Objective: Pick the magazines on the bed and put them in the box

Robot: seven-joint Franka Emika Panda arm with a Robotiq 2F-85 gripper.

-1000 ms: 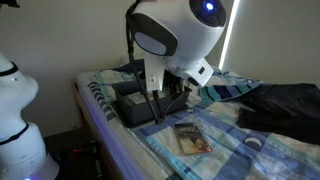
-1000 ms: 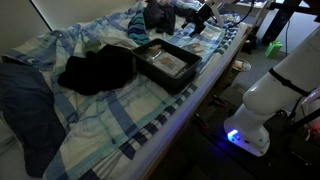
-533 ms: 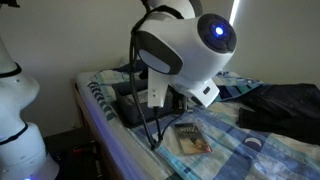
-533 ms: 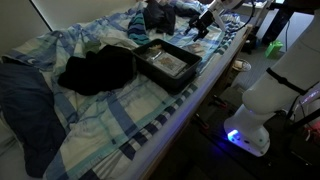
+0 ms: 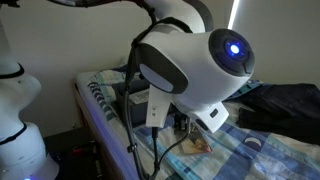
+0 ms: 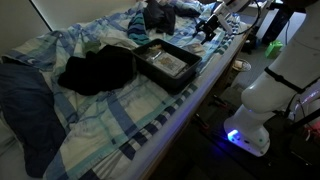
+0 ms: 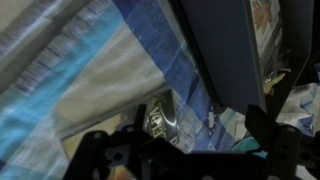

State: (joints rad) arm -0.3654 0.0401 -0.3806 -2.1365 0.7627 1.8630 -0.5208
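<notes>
We have the jaws spread as wide as they go, with nothing between them. In an exterior view they hang low over the bed (image 6: pixel 130 130), just past the far end of the box (image 6: pixel 165 62). The small orange-tan magazine (image 5: pixel 200 146) lies flat on the sheet just beside the box, and we judge it sits almost straight beneath the jaws. The arm (image 5: pixel 190 75) covers part of it, so we cannot read its long axis with any confidence; the part we see suggests it runs slantwise to the box's long side. Something flat and pale grey lies inside the box, likely the larger magazine, though we cannot make out its cover. The wrist view is blurred: we see checked sheet and a dark patch with white lettering at the bottom centre, between the jaws, that is the small magazine. As we see it, the coming move is a short drop straight down onto the small magazine, then a carry sideways toward the box.
</notes>
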